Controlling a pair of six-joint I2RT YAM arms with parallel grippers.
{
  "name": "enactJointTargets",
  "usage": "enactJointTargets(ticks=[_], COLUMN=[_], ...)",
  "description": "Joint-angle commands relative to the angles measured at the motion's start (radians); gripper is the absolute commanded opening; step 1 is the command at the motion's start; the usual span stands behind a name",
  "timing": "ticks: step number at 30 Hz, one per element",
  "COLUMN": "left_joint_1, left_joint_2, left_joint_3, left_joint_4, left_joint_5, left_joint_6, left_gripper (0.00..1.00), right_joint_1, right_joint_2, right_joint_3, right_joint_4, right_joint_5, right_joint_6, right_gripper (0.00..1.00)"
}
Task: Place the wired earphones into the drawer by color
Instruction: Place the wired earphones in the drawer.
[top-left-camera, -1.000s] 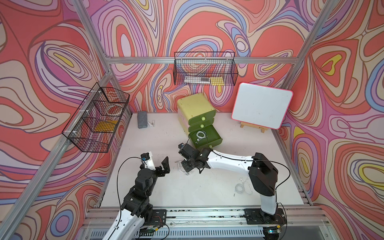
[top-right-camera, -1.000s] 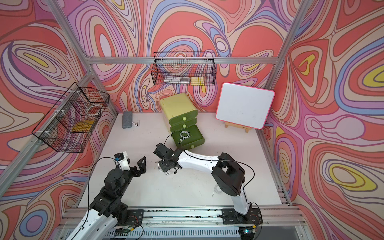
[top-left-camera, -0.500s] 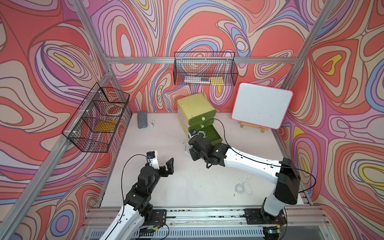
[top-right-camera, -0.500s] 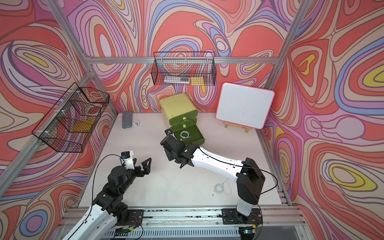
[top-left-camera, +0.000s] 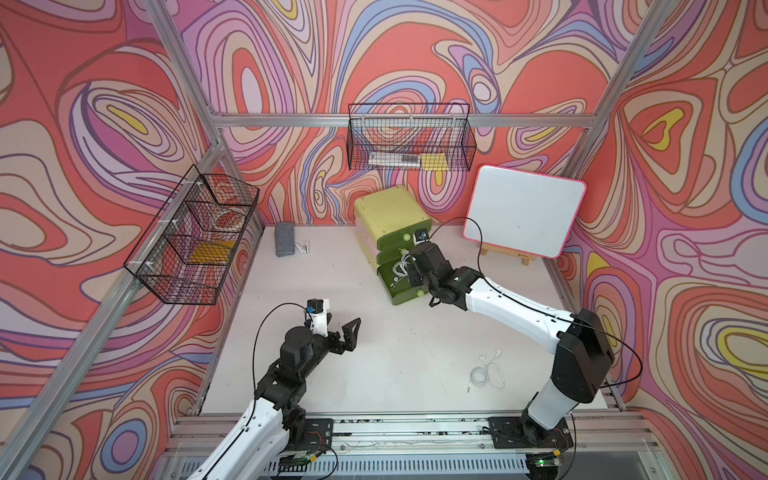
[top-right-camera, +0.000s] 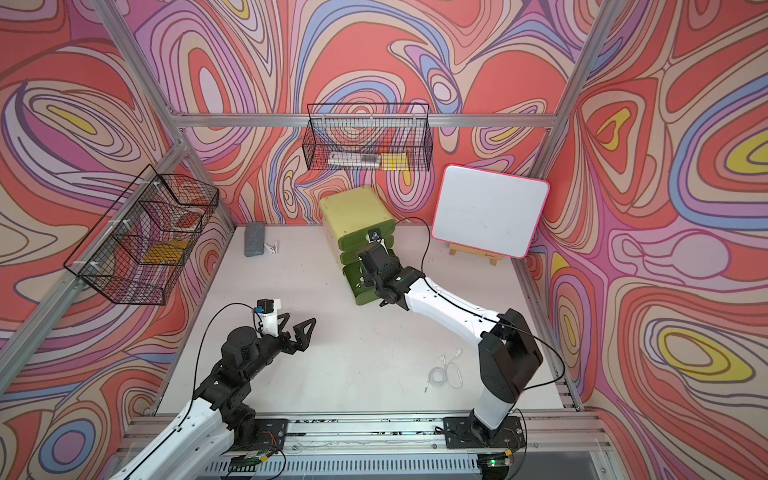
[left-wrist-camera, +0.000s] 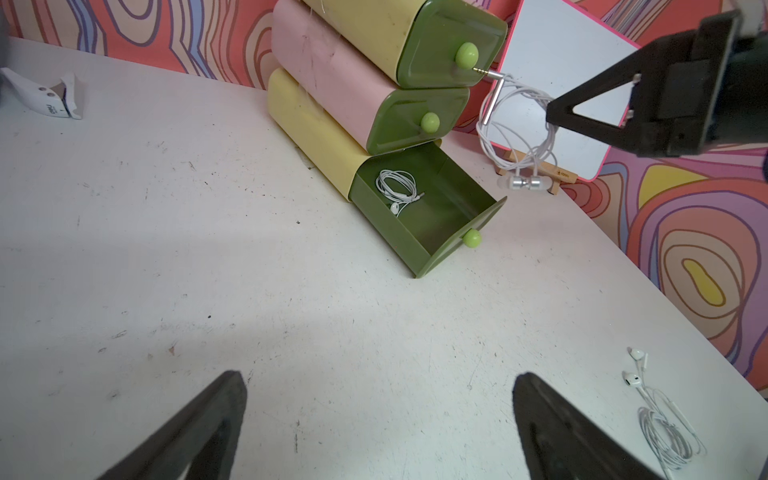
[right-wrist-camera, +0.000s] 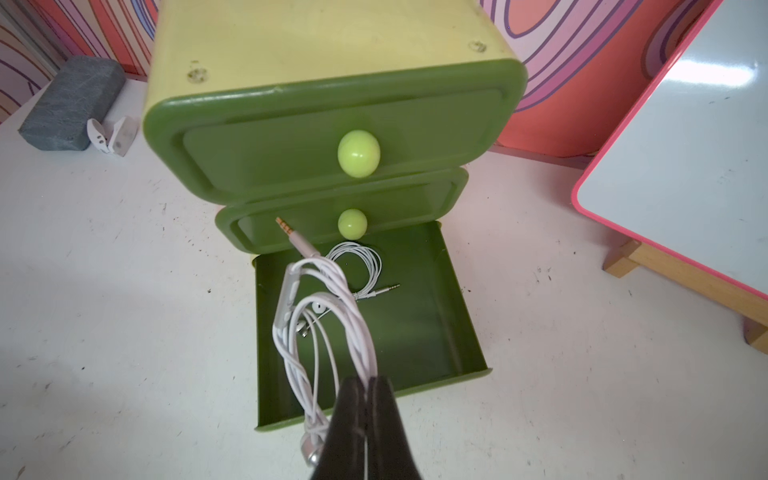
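Bright, even, diffuse from above; only soft, faint shadows on the table. Mild glare patch on the whiteboard. Sharp in both top views. Wide-angle stretch toward wrist-view edges. Close-up blur on the left gripper and the right gripper.

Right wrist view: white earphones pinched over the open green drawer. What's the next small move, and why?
Probably lower slightly and open the jaws. The right gripper is shut on dangling white wired earphones over the pulled-out green plastic bottom drawer, where another coiled white set already lies: colour matches.
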Motion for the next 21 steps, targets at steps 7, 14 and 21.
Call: enactJointTargets(ticks=[7,14,21], left_joint_1=[0.008,0.008,0.009], left_joint_2=[-0.020,0.003,0.032], left_joint_3=[-0.011,-0.014,-0.013], left_joint_4=[0.034,0.050,0.069], left_joint_5=[0.011,0.008,0.016], left_joint_6=[0.020,0.017,0.016], left_gripper=[0.99,0.99,0.99], right_joint_1=[-0.017,-0.040,-0.055], right_joint_2=[0.198,0.274,0.320], right_joint_3=[0.108,0.131,0.126], right_joint_4=[0.096,0.097,0.103], right_joint_5=[-0.037,-0.084,-0.114], right_joint_6=[-0.072,-0.063,-0.048], right_gripper=[0.00,0.00,0.00])
